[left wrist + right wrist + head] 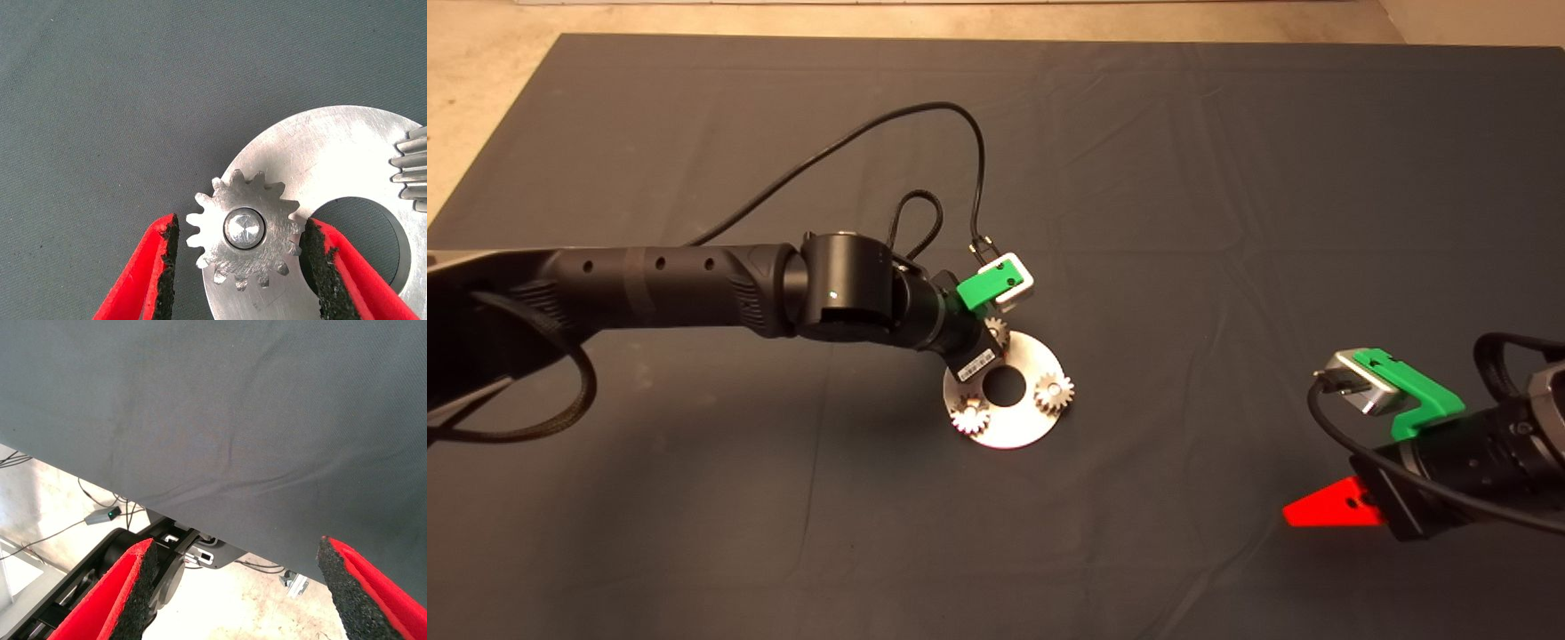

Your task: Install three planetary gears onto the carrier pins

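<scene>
Left arm (676,289) enters from left edge of head view, stretches across to frame centre, wrist bent down. Left gripper (240,267) points down at a slant, fingers spread apart; one black pad (167,257) at lower left of wrist frame, other pad (320,263) at lower right. Right arm (1485,458) sits at lower right edge of head view, parked. Right gripper (237,593) spread wide, one red finger (1329,511) showing in head view, pointing toward frame left; both pads apart in right wrist frame.
</scene>
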Tool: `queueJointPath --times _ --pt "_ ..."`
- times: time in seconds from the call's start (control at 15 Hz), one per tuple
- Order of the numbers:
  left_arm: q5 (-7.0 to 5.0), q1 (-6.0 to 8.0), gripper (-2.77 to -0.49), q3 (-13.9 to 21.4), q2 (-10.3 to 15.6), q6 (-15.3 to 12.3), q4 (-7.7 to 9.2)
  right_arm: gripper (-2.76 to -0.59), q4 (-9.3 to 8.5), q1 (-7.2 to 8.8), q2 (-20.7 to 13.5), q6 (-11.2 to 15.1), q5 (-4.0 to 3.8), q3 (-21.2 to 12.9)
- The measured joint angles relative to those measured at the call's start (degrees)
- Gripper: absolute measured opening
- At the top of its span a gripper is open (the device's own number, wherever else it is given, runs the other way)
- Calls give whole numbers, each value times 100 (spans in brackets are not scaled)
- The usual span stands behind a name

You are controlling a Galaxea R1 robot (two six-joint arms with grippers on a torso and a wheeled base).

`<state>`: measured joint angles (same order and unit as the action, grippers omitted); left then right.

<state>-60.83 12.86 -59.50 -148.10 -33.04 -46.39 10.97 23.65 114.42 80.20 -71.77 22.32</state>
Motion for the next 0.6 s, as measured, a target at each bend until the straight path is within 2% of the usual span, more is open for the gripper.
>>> queueJointPath --times 0.2,0.27,0.4,0.47,0.6 --pt "-5 0 -203 2 4 -1 5 -158 0 0 0 0 0 0" --pt "-19 0 -194 35 33 -4 17 -158 -1 2 0 -18 1 0" --pt "-154 1 -188 256 189 -35 225 -158 0 2 0 -22 -1 0" --pt "-243 0 -178 364 335 -133 365 -158 1 2 1 -22 0 0" --pt "-378 26 -176 576 844 -713 549 -158 7 35 21 -20 1 2"
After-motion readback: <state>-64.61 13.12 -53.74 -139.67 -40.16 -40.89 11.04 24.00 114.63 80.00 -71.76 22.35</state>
